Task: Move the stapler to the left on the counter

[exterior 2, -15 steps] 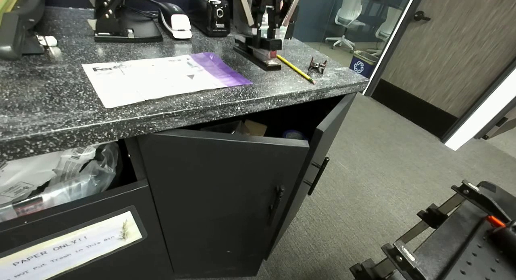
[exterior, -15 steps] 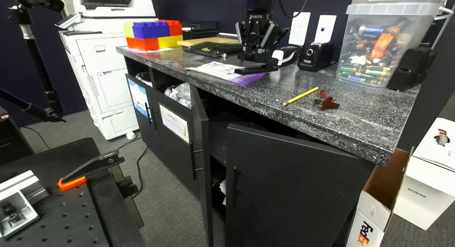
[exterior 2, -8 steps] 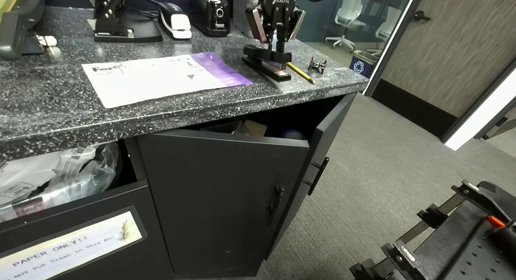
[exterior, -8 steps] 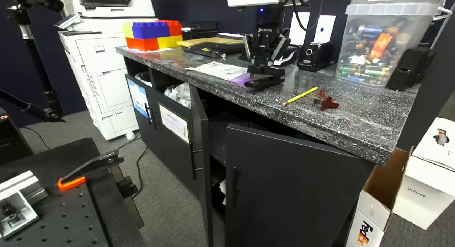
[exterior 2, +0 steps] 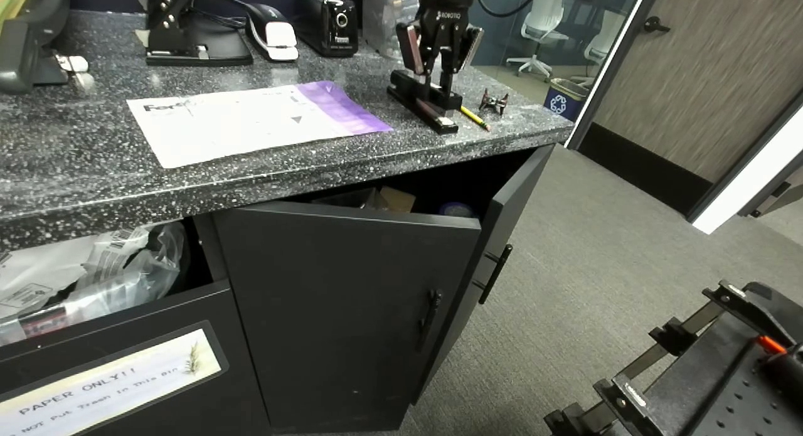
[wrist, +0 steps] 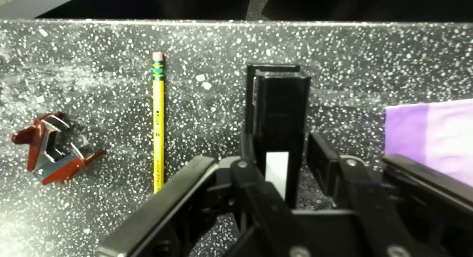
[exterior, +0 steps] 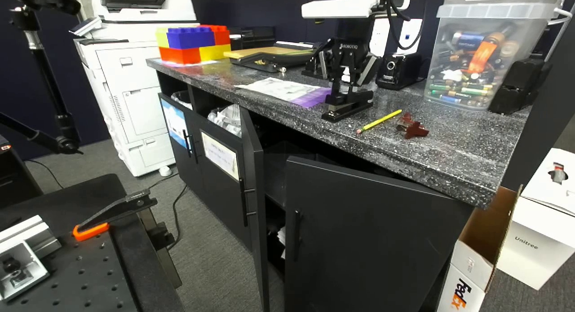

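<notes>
The black stapler [wrist: 282,105] lies on the dark speckled counter [wrist: 207,131], its long side pointing toward the front edge. It shows in both exterior views [exterior: 336,115] [exterior 2: 440,123], low on the counter. My gripper [wrist: 279,144] has its fingers on either side of the stapler. In the wrist view the left finger is close against the stapler, and a narrow gap shows at the right finger. The jaws look open around it, also in both exterior views [exterior: 346,96] [exterior 2: 436,92]. The stapler's rear part is hidden by the fingers in the wrist view.
A yellow pencil [wrist: 158,120] and a reddish-brown staple remover [wrist: 55,153] lie beside the stapler. A white and purple paper [exterior 2: 251,119] lies on its other side. A pencil sharpener [exterior: 397,72] and a clear battery bucket [exterior: 489,56] stand behind. Cabinet doors [exterior: 359,240] hang open below.
The gripper and stapler have moved together toward the pencil and the counter's front edge. The fingers look farther apart now than half a second ago.
</notes>
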Motion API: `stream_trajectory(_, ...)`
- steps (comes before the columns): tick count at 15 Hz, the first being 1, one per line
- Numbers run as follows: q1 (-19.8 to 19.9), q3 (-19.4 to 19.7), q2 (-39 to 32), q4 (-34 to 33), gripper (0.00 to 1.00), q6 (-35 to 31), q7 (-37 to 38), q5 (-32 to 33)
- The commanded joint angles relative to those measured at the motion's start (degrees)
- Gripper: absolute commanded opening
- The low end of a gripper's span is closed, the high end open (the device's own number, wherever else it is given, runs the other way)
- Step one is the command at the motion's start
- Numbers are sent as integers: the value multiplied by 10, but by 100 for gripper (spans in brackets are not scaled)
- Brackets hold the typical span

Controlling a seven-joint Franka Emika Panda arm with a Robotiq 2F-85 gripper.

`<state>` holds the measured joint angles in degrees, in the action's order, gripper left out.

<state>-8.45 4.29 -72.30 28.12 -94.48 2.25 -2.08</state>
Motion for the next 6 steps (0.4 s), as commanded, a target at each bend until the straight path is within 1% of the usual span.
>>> stream_trajectory(1,10,-43,9,-68,73,90,24,-16)
stream_trajectory(2,17,-61,64,-10,81,116,35,-33)
stream_trajectory(3,22,-69,77,-17,88,158,41,-41)
stream_trajectory(4,10,-51,33,-26,71,95,28,-14)
stream_trajectory(6,15,-62,67,-25,85,141,34,-23)
